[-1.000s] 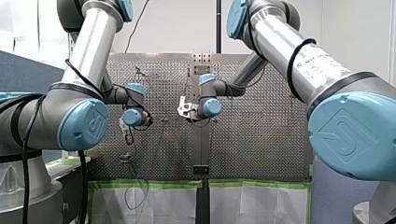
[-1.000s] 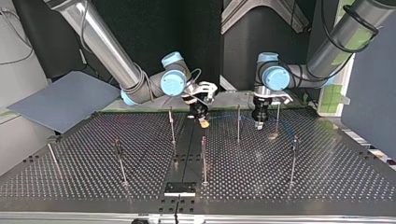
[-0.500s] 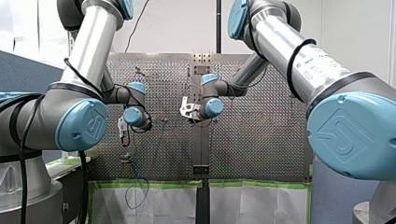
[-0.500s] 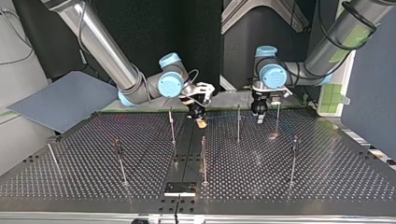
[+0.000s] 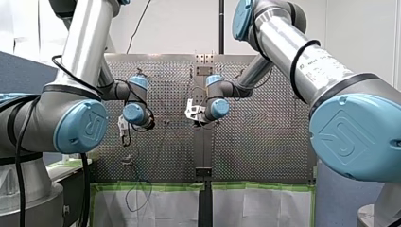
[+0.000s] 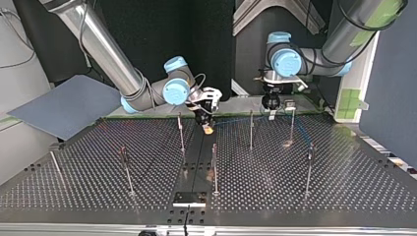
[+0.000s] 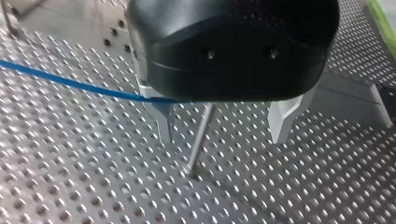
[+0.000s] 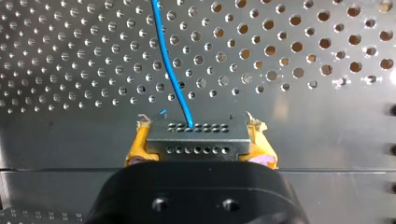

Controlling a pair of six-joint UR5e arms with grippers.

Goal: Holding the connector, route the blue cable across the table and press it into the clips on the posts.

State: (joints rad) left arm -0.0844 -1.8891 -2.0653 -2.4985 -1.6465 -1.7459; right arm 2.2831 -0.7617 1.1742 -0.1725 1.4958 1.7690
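Your right claw point(image 8: 198, 148) was clamped on the grey connector point(image 8: 196, 133), its yellow pads point(image 8: 134, 148) squeezing both ends. The connector showed two rows of small holes, and the thin blue cable point(image 8: 170, 70) rose from the far row, ahead of the claw. Your left claw point(image 7: 220, 135) hung wide, with a post point(image 7: 200, 137) between its metal fingers point(image 7: 161, 119) and the cable running past one finger. Under both claws lay the perforated metal table point(image 7: 70, 177); behind them stood a dark backdrop point(image 6: 211, 39).
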